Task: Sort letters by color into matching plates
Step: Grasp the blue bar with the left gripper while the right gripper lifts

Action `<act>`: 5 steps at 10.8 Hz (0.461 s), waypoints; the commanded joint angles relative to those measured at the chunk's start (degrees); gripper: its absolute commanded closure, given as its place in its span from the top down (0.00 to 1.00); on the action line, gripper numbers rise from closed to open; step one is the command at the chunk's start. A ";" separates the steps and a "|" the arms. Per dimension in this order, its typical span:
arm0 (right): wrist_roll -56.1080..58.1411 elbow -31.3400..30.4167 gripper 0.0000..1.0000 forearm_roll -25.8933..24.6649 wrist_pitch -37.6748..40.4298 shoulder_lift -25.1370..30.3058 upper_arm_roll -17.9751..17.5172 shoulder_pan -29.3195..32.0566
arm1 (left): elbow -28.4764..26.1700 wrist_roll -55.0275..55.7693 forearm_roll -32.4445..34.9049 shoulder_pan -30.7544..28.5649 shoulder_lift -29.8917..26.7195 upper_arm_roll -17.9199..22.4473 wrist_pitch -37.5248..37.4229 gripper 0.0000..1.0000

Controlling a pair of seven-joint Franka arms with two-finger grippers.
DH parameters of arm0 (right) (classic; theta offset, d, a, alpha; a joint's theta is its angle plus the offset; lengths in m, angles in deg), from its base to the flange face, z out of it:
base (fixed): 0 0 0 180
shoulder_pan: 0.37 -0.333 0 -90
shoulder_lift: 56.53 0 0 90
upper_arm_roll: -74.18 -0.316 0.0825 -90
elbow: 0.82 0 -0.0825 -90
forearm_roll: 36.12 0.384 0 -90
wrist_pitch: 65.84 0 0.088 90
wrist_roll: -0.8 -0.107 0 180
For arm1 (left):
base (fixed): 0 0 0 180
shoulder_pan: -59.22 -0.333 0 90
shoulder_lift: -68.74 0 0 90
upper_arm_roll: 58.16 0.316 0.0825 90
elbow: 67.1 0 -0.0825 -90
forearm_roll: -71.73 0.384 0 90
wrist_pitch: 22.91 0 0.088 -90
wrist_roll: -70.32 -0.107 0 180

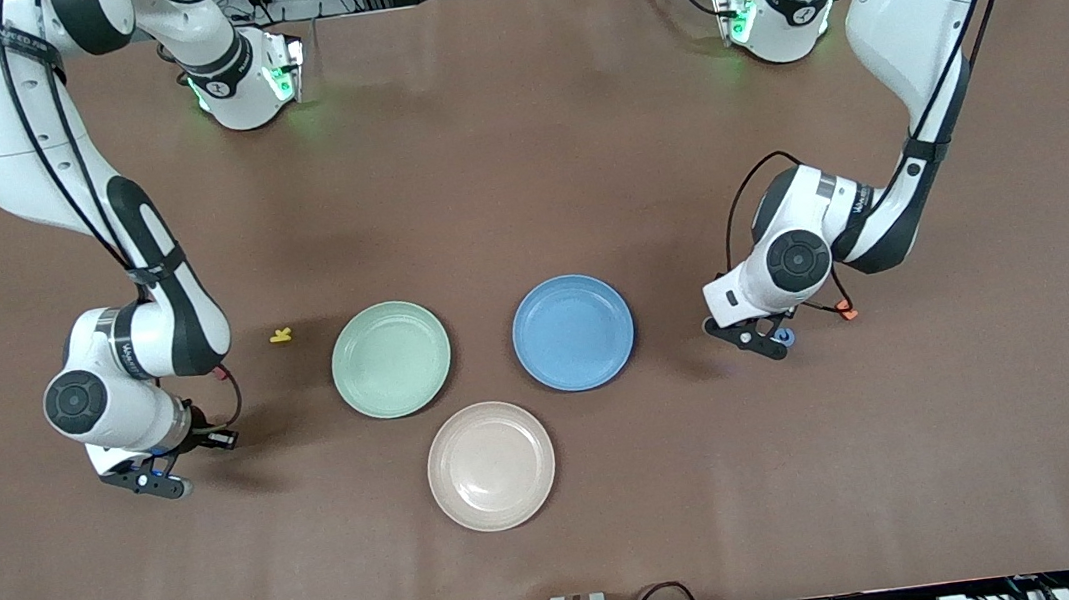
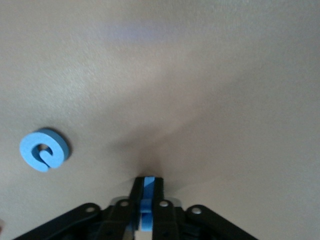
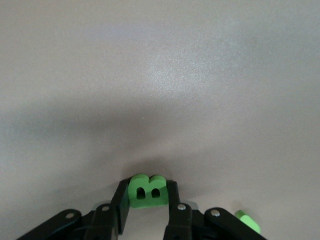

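Plates: three, one pale green plate (image 1: 390, 359), one blue plate (image 1: 572, 332), one beige-pink plate (image 1: 491, 465).

Blue letters: two visible, one clamped in the left gripper (image 2: 147, 192), one round blue letter (image 2: 44, 150) lying on the table near it.

Green letters: two visible, one green B (image 3: 146, 191) clamped in the right gripper (image 3: 148, 196), one green piece (image 3: 248, 221) beside it.

Yellow letters: one (image 1: 281, 336).

Orange letters: one (image 1: 846, 310).

Grippers: two.
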 commanded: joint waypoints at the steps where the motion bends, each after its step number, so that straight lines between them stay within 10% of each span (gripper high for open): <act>1: 7.33 -0.37 0.12 -2.50 2.86 2.54 -0.83 -0.21 | -0.56 3.00 0.45 1.02 -0.61 -0.20 -2.72 0.00; 5: 7.61 -0.36 0.12 -1.02 8.22 6.84 -3.65 -1.25 | 0.14 5.01 0.45 1.11 -1.83 -0.37 -3.52 0.00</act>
